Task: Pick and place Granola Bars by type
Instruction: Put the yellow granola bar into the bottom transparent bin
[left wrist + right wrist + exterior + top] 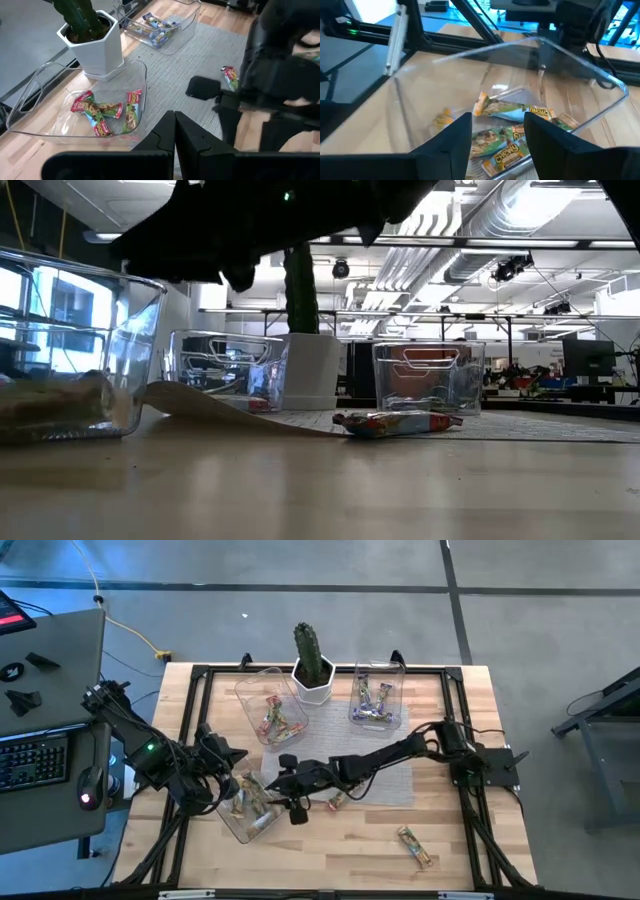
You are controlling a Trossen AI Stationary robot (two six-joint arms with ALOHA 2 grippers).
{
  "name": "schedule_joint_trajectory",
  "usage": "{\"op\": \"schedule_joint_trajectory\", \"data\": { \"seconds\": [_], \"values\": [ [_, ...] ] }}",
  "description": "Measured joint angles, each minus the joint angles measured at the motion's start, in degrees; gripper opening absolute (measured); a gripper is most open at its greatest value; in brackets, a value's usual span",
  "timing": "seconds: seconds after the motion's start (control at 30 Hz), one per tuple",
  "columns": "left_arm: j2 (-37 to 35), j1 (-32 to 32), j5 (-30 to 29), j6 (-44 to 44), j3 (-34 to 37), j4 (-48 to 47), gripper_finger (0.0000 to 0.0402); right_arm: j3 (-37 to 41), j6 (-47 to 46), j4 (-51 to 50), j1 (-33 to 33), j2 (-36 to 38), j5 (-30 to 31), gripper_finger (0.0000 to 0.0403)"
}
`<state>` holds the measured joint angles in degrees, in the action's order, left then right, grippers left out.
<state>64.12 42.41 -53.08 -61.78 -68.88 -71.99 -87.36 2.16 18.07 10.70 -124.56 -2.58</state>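
Three clear tubs stand on the table. The near-left tub (245,808) holds green-yellow granola bars (507,145). My right gripper (497,135) hangs open just above them, with nothing between its fingers. The far-left tub (75,115) holds red-and-green bars (100,112), and the far-right tub (378,695) holds purple bars (157,25). One red-orange bar (395,422) lies flat on the grey mat, and a green-yellow bar (415,845) lies on the bare wood at the near right. My left gripper (174,135) hangs shut and empty left of the tubs.
A cactus in a white pot (312,665) stands at the far edge between the two far tubs. The grey woven mat (380,760) covers the middle of the table, its near corner curled up. My right arm (400,752) stretches across the mat. A black frame (180,740) edges the table.
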Motion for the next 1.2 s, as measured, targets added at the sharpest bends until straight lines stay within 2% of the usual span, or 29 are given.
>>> {"op": "schedule_joint_trajectory", "data": {
  "seconds": [0.13,0.23,0.37,0.47,0.57,0.67,0.8,0.87,1.07,1.2],
  "values": [
    [0.0,0.0,0.05,-0.01,0.0,-0.03,0.0001,0.03,0.86,-6.49,1.17,5.96,-0.88,0.0165],
    [0.0,0.0,0.11,-0.02,0.0,-0.09,0.0001,-0.06,0.72,-17.74,2.95,12.43,0.26,0.0165],
    [0.02,0.0,0.15,0.35,0.02,-0.15,0.0001,-0.06,-0.8,-32.39,7.27,18.97,11.09,0.0165],
    [0.23,-0.01,0.12,0.42,0.02,-0.17,0.0001,-0.08,-9.76,-44.26,11.06,21.67,18.66,0.0166],
    [0.37,0.0,0.0,0.39,0.02,-0.13,0.0001,-0.08,-24.59,-56.85,14.11,22.54,19.56,0.0166],
    [0.52,-0.02,-0.74,0.4,0.07,-0.03,0.0001,-0.05,-42.7,-68.74,16.83,22.69,16.52,0.0166],
    [0.5,-0.02,-3.49,-0.03,0.09,0.16,0.0001,1.73,-66.2,-78.77,20.18,22.69,6.63,0.0166],
    [0.5,-0.02,-5.58,-0.07,0.09,0.35,0.0001,2.92,-74.05,-81.52,22.26,22.69,1.72,0.0166],
    [0.5,-0.02,-10.1,-0.26,0.09,2.19,0.0001,9.45,-89.17,-77.35,28.99,22.68,-7.33,0.0165],
    [0.5,-0.02,-13.78,-0.18,0.09,2.62,0.0001,14.21,-96.74,-71.85,32.84,22.63,-6.96,0.0165]
  ]
}}
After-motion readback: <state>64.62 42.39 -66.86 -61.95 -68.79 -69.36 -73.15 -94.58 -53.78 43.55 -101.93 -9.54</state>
